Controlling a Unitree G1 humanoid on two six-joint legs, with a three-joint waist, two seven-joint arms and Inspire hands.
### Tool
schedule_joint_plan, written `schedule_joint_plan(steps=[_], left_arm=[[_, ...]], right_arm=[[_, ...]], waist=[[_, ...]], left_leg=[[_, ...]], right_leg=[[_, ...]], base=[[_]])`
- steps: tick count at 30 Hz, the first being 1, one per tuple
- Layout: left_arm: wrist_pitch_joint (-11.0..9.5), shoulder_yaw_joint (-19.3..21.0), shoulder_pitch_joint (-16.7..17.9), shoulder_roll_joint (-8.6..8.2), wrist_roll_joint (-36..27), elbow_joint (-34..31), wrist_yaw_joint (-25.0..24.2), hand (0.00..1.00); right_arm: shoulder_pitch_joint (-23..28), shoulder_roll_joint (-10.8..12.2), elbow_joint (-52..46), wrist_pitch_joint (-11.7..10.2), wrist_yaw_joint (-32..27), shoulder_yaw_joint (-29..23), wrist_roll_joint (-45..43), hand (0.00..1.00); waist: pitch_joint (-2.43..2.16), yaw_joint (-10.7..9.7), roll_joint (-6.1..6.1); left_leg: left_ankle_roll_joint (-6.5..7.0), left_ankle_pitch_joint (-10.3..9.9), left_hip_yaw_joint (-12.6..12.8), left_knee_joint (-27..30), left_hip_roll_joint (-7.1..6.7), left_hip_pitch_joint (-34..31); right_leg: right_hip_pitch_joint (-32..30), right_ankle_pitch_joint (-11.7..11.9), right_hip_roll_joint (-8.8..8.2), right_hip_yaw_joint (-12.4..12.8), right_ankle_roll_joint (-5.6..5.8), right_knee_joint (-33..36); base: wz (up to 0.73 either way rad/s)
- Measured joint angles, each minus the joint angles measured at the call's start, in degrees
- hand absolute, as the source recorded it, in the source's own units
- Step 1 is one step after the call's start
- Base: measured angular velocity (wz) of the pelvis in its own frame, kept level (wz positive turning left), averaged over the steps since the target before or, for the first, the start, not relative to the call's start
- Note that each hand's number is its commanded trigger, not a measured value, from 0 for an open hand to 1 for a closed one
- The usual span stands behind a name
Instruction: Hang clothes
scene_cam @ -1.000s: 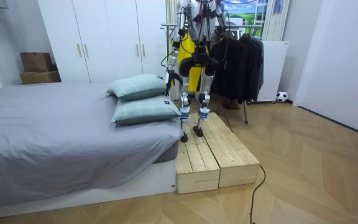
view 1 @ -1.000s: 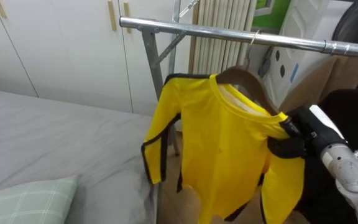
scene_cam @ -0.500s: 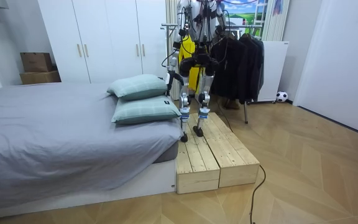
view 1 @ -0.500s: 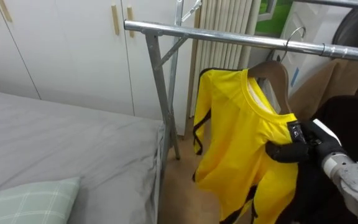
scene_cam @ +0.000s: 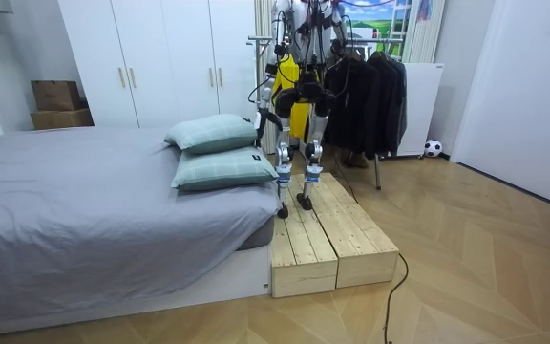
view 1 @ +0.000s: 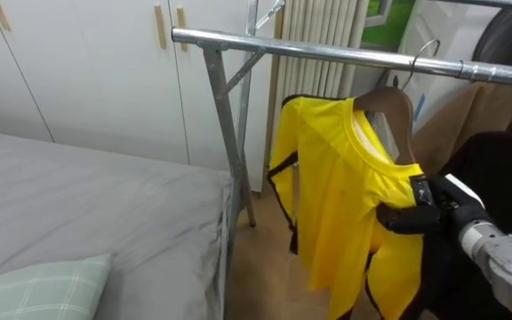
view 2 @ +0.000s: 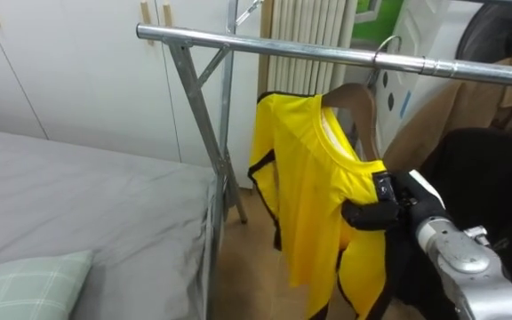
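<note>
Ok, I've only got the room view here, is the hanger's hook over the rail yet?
Observer: Yes, the wooden hanger has its hook over the metal rail.
Operator: Has the robot hand let go of the shirt?
Observer: No, the right robot hand has its fingers closed on the yellow shirt at the shoulder.
Operator: Is the shirt caught on the rack?
Observer: No, it hangs to the right of the rack's leg, apart from it.

Rail (view 1: 327,53), across the top of the frame: bare shiny metal tube. Shirt (view 1: 336,196), centre: smooth yellow cloth, dark trim, on a brown polished-wood hanger (view 1: 396,107) with metal hook. Bed sheet (view 1: 87,204), lower left: matt grey cloth, lightly creased.
</note>
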Motion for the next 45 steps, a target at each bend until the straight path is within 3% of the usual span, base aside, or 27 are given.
schedule_joint_plan(steps=[9, 19, 22, 37, 38, 39, 40, 41, 45], left_arm=[[1.06, 0.03, 0.27, 0.0, -0.03, -1.69, 0.01, 0.0], [1.08, 0.04, 0.19, 0.04, -0.13, -2.17, 0.3, 0.0], [1.08, -0.01, 0.2, 0.04, -0.18, -2.17, 0.41, 0.0], [1.08, -0.03, 0.21, -0.27, -1.29, -2.17, 1.78, 0.0], [1.08, -0.03, 0.21, -0.27, -1.31, -2.17, 1.78, 0.0], [1.08, -0.03, 0.21, -0.27, -1.33, -2.17, 1.78, 0.0], [1.08, -0.03, 0.21, -0.27, -1.38, -2.17, 1.77, 0.0], [1.08, -0.02, 0.2, -0.27, -1.38, -2.17, 1.77, 0.0], [1.1, 0.04, 0.23, -0.26, -1.33, -2.17, 1.66, 0.0]], right_arm=[[-1.27, 0.0, 5.37, 1.69, 4.17, 0.0, 3.98, 1.0], [-1.45, 0.07, 8.59, 0.9, 7.23, -0.5, 4.0, 1.0], [-1.45, 0.13, 9.68, 0.23, 7.17, -0.55, 4.01, 1.0], [-1.45, 1.45, 11.34, -0.41, 5.97, -1.82, 3.62, 1.0], [-1.44, 1.55, 11.34, -0.41, 5.98, -2.02, 3.48, 0.88], [-1.44, 1.62, 11.34, -0.41, 5.97, -2.14, 3.38, 0.37], [-1.44, 1.62, 11.32, -0.41, 5.97, -2.18, 3.13, 0.07], [-1.43, 1.64, 11.3, -0.41, 5.93, -2.22, 2.85, 0.0], [-1.38, 1.72, 11.29, -0.39, 4.56, -2.76, 0.05, 0.0]], waist=[[-0.03, -0.09, -0.19], [-0.02, -0.03, -0.27], [0.2, 0.07, -0.1], [0.25, 0.35, 0.06], [0.24, 0.34, 0.07], [0.23, 0.34, 0.09], [0.22, 0.27, 0.09], [0.18, 0.26, 0.06], [0.03, 0.19, -0.08]], left_leg=[[0.0, 0.0, 0.08, -0.11, -0.01, -0.02], [0.0, 0.0, -0.01, -0.14, 0.03, 1.13], [0.0, 0.0, 0.01, -0.16, 0.03, 1.61], [0.0, 0.0, 0.16, -0.45, -0.03, 1.79], [0.0, 0.0, 0.15, -0.45, -0.03, 1.79], [0.0, 0.0, 0.15, -0.44, -0.02, 1.79], [0.0, 0.0, 0.11, -0.44, -0.03, 1.76], [0.0, 0.0, 0.13, -0.43, -0.02, 1.73], [0.0, 0.0, 0.13, -0.38, -0.01, 1.63]], right_leg=[[0.18, -0.02, -0.01, -0.14, 0.02, -0.52], [1.97, -0.01, -0.06, -0.52, 0.02, -1.52], [2.63, -0.01, -0.06, -0.52, 0.02, -1.67], [2.75, -0.09, -0.06, -0.45, 0.07, -1.88], [2.75, -0.09, -0.06, -0.45, 0.07, -1.87], [2.74, -0.09, -0.06, -0.45, 0.07, -1.87], [2.67, -0.09, -0.06, -0.48, 0.08, -1.92], [2.7, -0.09, -0.06, -0.48, 0.08, -1.98], [2.74, -0.09, -0.06, -0.53, 0.07, -2.39]], base=[[0.02], [0.02], [0.0], [0.0], [0.0], [0.0], [0.0], [0.0], [0.0]])
